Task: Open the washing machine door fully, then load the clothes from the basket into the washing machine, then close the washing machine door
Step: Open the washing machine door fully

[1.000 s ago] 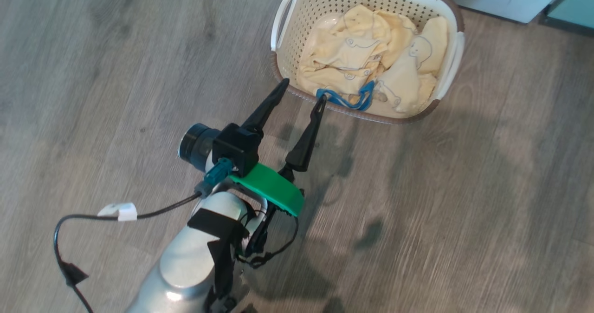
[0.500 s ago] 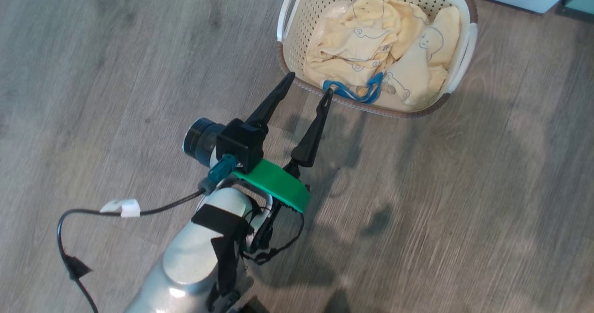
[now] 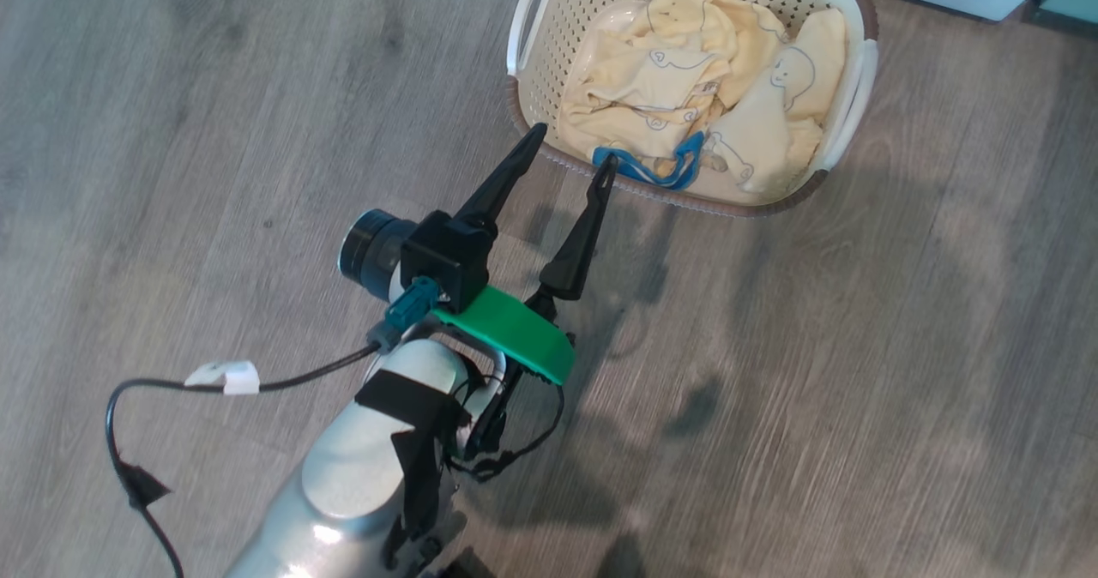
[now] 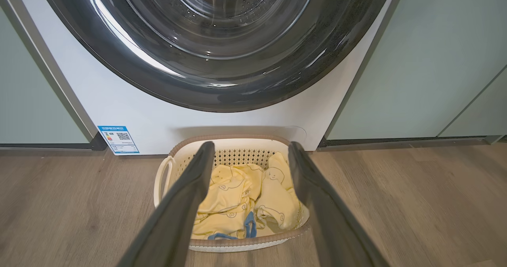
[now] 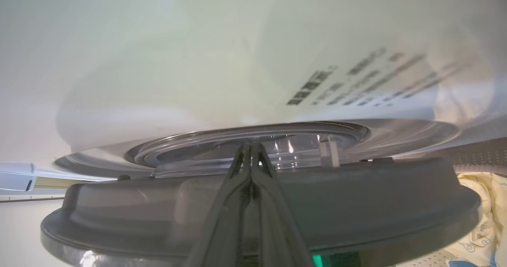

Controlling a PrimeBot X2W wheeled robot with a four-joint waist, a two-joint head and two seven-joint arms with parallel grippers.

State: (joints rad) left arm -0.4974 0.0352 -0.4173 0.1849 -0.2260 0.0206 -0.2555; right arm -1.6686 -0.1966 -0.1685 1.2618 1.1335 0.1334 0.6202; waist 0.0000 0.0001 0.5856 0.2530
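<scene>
The cream basket (image 3: pixel 532 12) stands on the floor holding the pale yellow clothes (image 3: pixel 678 81). My left gripper (image 3: pixel 572 147) hangs open just short of the basket's near rim, nothing between its fingers. In the left wrist view the same open gripper (image 4: pixel 251 145) frames the basket (image 4: pixel 160 180) and clothes (image 4: pixel 237 195), with the white washing machine (image 4: pixel 158 112) and its round black-rimmed front right behind. My right gripper (image 5: pixel 250 146) is shut, its fingers lying across the dark rim of the washing machine door (image 5: pixel 356 203), seen edge-on. How wide the door stands I cannot tell.
Wood-look floor (image 3: pixel 858 389) spreads around the basket. Pale mint cabinet panels (image 4: pixel 416 73) flank the machine on both sides. A blue sticker (image 4: pixel 118 139) sits low on the machine's front. A black cable (image 3: pixel 129 406) trails from my left forearm.
The whole head picture has shifted slightly, so the camera moved. My left gripper stays open and its tips have crept a little closer to the basket's near rim.
</scene>
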